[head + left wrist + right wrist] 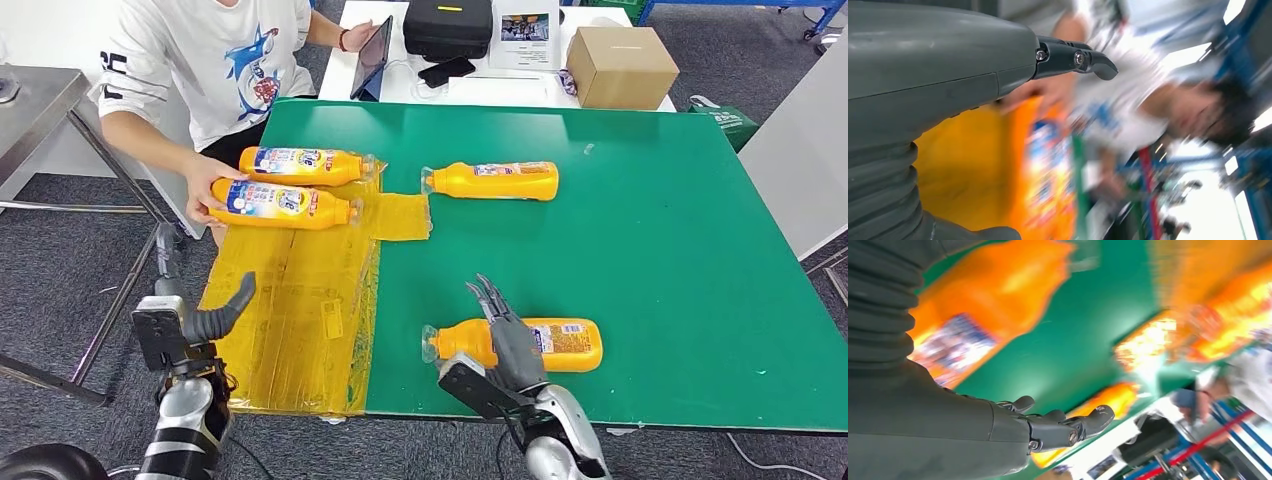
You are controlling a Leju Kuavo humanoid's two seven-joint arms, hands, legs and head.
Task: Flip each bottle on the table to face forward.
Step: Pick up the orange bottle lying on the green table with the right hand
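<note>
My right hand [507, 335] hovers over near bottle [560, 343] on green bench [650, 250], fingers spread, holding nothing. My left hand [205, 322] empty, fingers apart, beside yellow mat [300, 300]. Person's hand [205, 188] on nearer of two far-left bottles [285, 203]; fourth bottle [495, 181] mid-bench.

Right hand [508, 335] is hovering low over the table's near edge, fingers extended and slightly apart, holding nothing. Left hand [205, 320] is hanging off the table's left side, empty, fingers apart.
</note>
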